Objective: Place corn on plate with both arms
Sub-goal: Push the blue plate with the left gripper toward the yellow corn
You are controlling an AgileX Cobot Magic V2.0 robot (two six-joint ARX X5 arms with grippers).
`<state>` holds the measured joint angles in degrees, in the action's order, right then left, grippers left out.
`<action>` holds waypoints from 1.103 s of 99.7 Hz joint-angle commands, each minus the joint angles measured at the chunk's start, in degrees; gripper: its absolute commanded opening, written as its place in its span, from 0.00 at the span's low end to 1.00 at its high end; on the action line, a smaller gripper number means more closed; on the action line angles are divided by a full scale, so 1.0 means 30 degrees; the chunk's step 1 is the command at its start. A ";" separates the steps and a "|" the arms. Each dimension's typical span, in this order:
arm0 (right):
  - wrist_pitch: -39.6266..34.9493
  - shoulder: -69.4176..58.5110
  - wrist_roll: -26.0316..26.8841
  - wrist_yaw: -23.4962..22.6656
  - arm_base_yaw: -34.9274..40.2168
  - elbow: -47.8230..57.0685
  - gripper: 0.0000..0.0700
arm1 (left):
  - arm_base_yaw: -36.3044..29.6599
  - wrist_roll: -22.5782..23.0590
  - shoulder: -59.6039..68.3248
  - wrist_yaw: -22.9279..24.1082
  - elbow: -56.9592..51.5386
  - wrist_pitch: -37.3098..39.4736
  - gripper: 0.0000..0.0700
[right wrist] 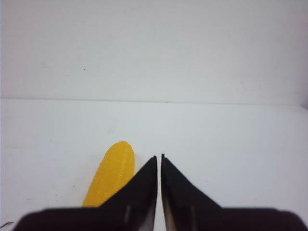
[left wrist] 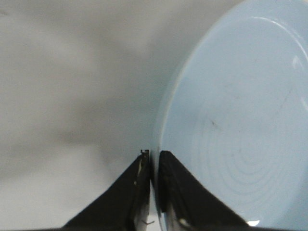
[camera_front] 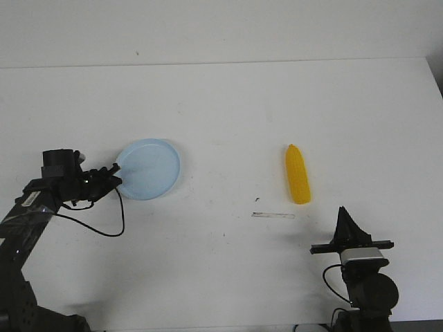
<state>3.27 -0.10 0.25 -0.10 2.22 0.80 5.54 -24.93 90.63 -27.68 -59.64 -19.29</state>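
The pale blue plate (camera_front: pixel 149 168) lies on the white table at the left. My left gripper (camera_front: pixel 114 178) is shut on the plate's left rim; the left wrist view shows the rim (left wrist: pixel 166 115) pinched between the two black fingers (left wrist: pixel 155 159). The yellow corn (camera_front: pixel 298 174) lies on the table right of centre, its tapered end pointing away from me. My right gripper (camera_front: pixel 342 216) is shut and empty, near the front edge, a little right of the corn and nearer to me. In the right wrist view the corn (right wrist: pixel 111 175) lies beside the shut fingers (right wrist: pixel 159 158).
A thin clear strip (camera_front: pixel 273 215) lies on the table in front of the corn. The table's back edge meets the wall (camera_front: pixel 221 31). A black cable (camera_front: pixel 104 225) loops from the left arm onto the table.
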 commanded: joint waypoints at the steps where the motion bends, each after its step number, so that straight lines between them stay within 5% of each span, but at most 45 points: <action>1: 0.0204 0.0007 0.0102 -0.0029 0.0007 -0.0022 0.02 | -0.0750 -0.0066 0.0022 -0.0284 -0.0270 0.0219 0.00; 18: 0.0204 0.0007 0.0102 -0.0029 0.0007 -0.0022 0.02 | -0.5085 -0.0095 0.0015 0.0102 -0.0270 0.1530 0.00; 44: 0.0204 0.0007 0.0109 -0.0029 0.0007 -0.0022 0.02 | -0.9318 -0.0568 0.0015 0.3453 -0.0270 0.1916 0.00; 93: 0.0204 0.0007 0.0102 -0.0029 0.0007 -0.0022 0.02 | -1.0302 -0.0561 0.0386 0.4226 -0.0270 0.1938 0.01; 110: 0.0204 0.0007 0.0102 -0.0029 0.0007 -0.0022 0.02 | -1.0659 -0.0568 0.0444 0.4226 -0.0270 0.1953 0.25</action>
<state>3.27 -0.10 0.25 -0.08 2.22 0.80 -25.85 -26.48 90.91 -14.87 -59.64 -13.78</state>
